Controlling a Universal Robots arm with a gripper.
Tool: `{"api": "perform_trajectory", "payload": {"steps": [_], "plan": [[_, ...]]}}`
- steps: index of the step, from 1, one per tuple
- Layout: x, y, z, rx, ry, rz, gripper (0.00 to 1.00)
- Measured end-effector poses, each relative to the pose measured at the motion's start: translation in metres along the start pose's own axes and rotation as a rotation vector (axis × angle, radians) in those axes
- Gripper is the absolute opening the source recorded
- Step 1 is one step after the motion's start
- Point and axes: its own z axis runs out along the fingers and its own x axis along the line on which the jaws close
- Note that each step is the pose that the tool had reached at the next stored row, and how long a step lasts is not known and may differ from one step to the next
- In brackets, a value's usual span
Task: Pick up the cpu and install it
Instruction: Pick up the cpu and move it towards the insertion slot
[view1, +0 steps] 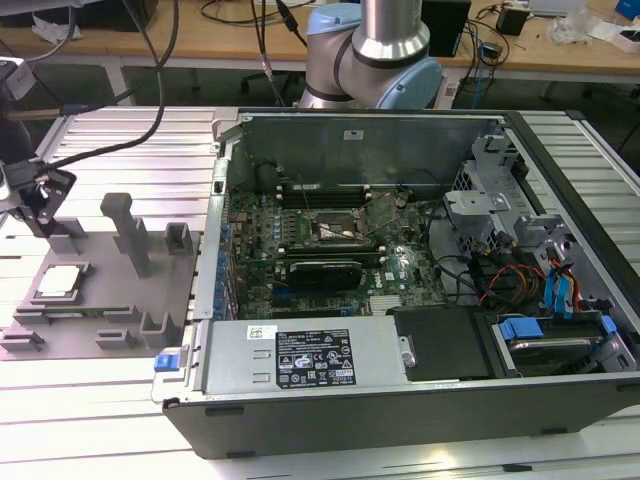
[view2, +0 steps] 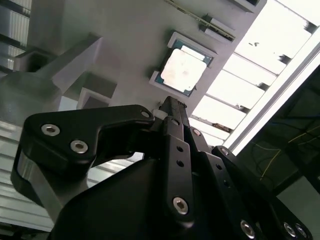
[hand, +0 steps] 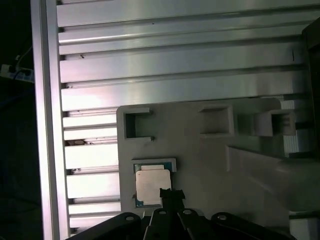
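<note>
At the exterior view's far left, the gripper (view1: 40, 205) is held out over the slotted aluminium table (view1: 120, 130), pointed steeply downward with the wrist reaching in from the picture's edge. In both wrist views its fingers are seen pressed together into one narrow tip (view2: 167, 102) (hand: 171, 192), and nothing is gripped between them. Just below that tip the cpu (view1: 58, 281) is found, lying flat with its pale metal top upward in a framed pocket of the grey fixture tray (view1: 110, 300). In the wrist views the chip (view2: 182, 70) (hand: 151, 184) is shown right ahead of the fingertips, seated squarely in its recess and apart from them. Upright posts (view1: 128, 232) are carried by the tray further toward the exterior view's right. Beyond the tray, the open computer case (view1: 350, 140) is laid on its side, with the motherboard socket (view1: 338, 232) near its middle and the power supply (view1: 300, 357) along its near edge. The arm's base (view1: 375, 40) is mounted behind the case.
</note>
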Motion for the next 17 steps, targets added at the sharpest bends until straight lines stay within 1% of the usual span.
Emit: {"api": "perform_trajectory", "payload": {"steps": [2, 3, 4, 10, 12, 14, 17], "plan": [[-0.0001, -0.0009, 0.0037, 0.0004, 0.0040, 0.000, 0.11], [-0.0001, -0.0011, 0.0054, 0.0013, 0.0074, 0.000, 0.11], [-0.0001, -0.0012, 0.0059, 0.0017, 0.0081, 0.000, 0.11], [-0.0001, -0.0013, 0.0066, 0.0015, 0.0077, -0.001, 0.11], [0.0001, -0.0014, 0.0082, 0.0015, 0.0078, -0.002, 0.11], [0.0004, -0.0017, 0.0119, 0.0021, 0.0085, -0.005, 0.11], [0.0011, -0.0018, 0.0151, 0.0054, 0.0088, -0.011, 0.11]]}}
